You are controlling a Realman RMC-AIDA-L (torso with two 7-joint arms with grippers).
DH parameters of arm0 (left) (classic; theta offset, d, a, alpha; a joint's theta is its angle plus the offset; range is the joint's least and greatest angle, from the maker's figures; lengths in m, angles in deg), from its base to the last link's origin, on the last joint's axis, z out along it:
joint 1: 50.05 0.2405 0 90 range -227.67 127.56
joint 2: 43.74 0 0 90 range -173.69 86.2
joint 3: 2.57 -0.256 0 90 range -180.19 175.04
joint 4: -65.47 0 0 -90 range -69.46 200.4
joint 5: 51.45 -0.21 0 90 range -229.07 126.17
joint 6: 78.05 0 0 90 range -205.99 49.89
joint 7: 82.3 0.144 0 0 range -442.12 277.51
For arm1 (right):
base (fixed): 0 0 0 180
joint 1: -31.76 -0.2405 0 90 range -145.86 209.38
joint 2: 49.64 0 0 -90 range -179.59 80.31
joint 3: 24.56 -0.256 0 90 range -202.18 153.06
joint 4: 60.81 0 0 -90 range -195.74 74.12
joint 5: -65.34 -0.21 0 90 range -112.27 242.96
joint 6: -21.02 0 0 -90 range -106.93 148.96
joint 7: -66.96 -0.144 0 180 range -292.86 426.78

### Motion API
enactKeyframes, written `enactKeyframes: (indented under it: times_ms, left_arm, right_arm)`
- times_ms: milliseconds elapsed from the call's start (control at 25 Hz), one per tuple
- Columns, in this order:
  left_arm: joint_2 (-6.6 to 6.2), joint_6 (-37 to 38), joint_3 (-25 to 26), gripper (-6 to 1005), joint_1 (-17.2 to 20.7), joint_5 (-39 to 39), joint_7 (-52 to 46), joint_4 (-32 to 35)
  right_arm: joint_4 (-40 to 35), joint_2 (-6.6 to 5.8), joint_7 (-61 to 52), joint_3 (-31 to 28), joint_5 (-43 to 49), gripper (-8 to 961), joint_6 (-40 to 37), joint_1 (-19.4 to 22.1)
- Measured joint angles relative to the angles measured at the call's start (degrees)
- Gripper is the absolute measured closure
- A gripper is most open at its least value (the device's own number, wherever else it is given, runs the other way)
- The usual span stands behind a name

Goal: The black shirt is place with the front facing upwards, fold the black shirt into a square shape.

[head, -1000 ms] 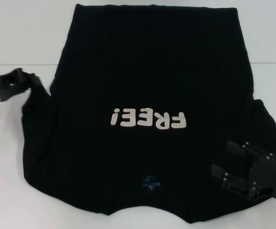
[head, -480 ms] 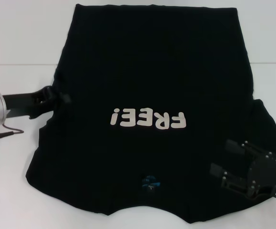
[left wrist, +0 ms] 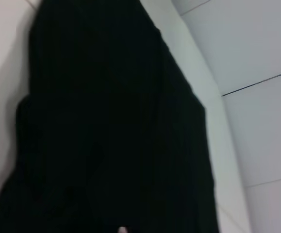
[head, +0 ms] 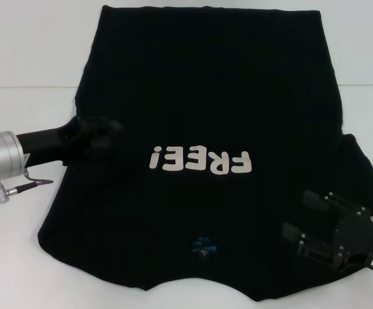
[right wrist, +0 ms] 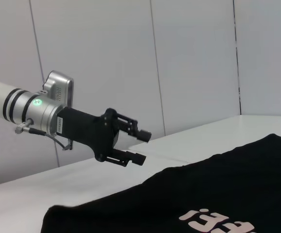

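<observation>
As seen overhead: shirt (head: 205,116) flat on the bench (head: 19,51), print up.
Left gripper (right wrist: 140,145): jaws spread, empty, raised above the shirt's left edge.
Right gripper (head: 300,216): jaws spread, over the right sleeve.

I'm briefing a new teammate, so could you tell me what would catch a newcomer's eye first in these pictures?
The black shirt spread over the white table dominates, its white "FREE!" lettering upside down from the head camera. The left gripper hangs open above the shirt's left side, holding no cloth. The right gripper, also open, sits over the near right sleeve.
</observation>
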Motion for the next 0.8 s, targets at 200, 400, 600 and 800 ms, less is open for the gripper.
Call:
enactKeyframes:
  times_ms: [200,400,600,800]
  left_arm:
    - [-0.27,1.4,0.55,412,0.7,2.32,0.59,-1.09]
    - [-0.3,5.99,0.65,278,2.65,4.27,14.74,0.15]
    - [1.92,11.25,-0.5,197,6.65,3.99,39.87,3.66]
    - [5.64,13.97,-2.07,147,12.11,4.04,62.27,9.14]
  right_arm:
    - [0.14,-0.08,0.1,0.08,0.0,194,0.0,0.06]
    - [0.13,-0.1,0.06,-0.3,0.0,196,0.14,0.2]
    - [0.1,-0.09,-1.9,-2.14,-0.05,197,2.61,0.24]
    - [-1.48,-0.24,-6.77,-7.68,-0.08,199,3.97,0.55]
